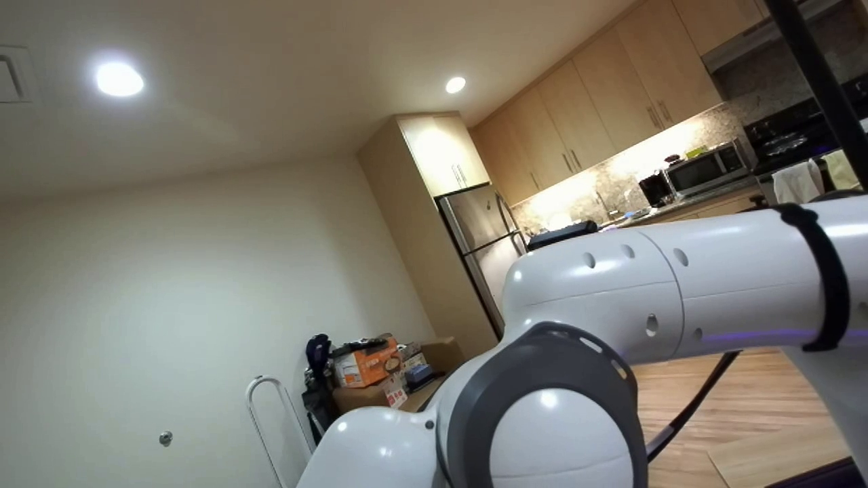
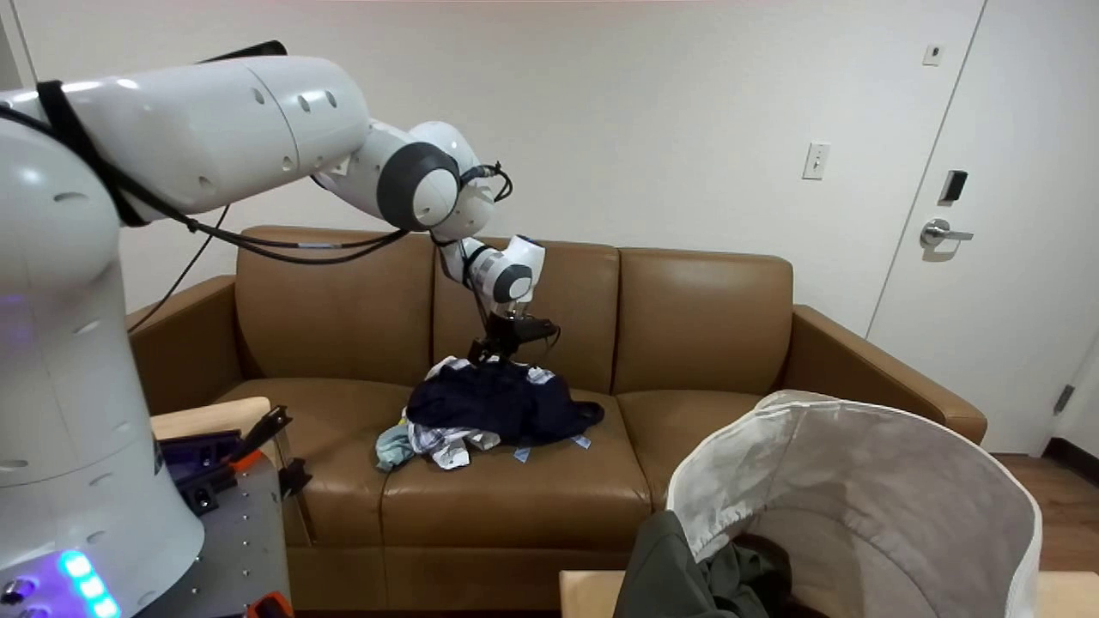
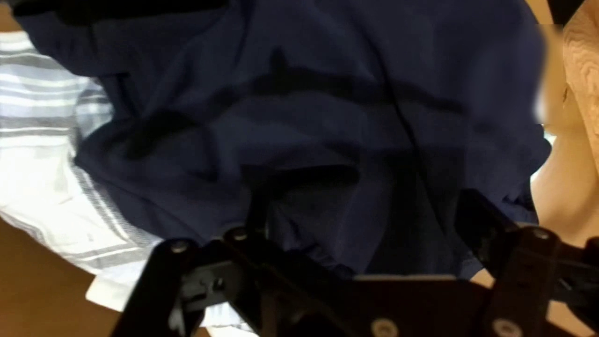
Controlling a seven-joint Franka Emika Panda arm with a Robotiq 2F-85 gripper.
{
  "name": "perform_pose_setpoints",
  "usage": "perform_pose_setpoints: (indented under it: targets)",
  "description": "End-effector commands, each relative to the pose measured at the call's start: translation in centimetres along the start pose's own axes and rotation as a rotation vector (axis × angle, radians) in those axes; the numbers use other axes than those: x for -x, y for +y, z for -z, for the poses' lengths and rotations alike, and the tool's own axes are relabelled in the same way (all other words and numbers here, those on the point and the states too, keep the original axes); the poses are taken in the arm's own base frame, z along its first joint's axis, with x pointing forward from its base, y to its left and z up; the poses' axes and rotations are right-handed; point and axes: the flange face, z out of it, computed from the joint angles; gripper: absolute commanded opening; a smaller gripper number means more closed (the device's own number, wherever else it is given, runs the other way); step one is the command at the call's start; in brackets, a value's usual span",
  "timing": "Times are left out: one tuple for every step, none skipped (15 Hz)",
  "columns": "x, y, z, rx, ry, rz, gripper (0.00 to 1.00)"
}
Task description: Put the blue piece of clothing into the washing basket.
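Observation:
The blue piece of clothing (image 2: 506, 402), a limp dark navy garment, lies on top of a small heap of clothes on the brown sofa; it fills most of the wrist view (image 3: 318, 121). My gripper (image 2: 491, 350) points down at the top back of the heap. In the wrist view the gripper's (image 3: 362, 201) fingers stand wide apart over the navy cloth; I cannot tell whether they touch it. The washing basket (image 2: 910, 481) is a pale fabric hamper at the front right, open at the top. An exterior view shows neither garment, basket nor gripper, only the arm (image 1: 556, 379).
White checked clothes (image 2: 451, 446) and a light blue cloth (image 2: 395, 446) lie under the navy garment. A dark green garment (image 2: 665, 571) hangs over the basket's rim. The sofa (image 2: 515, 489) has a backrest behind the heap. Boxes (image 1: 369, 362) stand by a wall.

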Motion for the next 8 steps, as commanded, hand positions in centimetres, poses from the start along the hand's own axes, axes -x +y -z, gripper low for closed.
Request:
perform_pose_setpoints:
  targets:
    - [-0.2, -2.2, -1.6, 0.024, 0.009, 0.047, 1.0]
    - [-0.2, -2.7, -2.3, 0.026, 0.013, 0.047, 1.0]
    - [-0.1, -3.2, -3.1, 0.034, -0.007, 0.052, 1.0]
    - [-0.1, -3.7, -3.8, 0.045, -0.028, 0.065, 1.0]
    - [0.2, -4.0, -4.8, 0.079, -0.034, 0.088, 1.0]
    - [0.3, -4.2, -5.4, 0.1, -0.036, 0.111, 1.0]
    - [0.5, -4.5, -6.0, 0.116, -0.055, 0.126, 1.0]
    - [0.7, -4.8, -6.4, 0.127, -0.067, 0.132, 1.0]
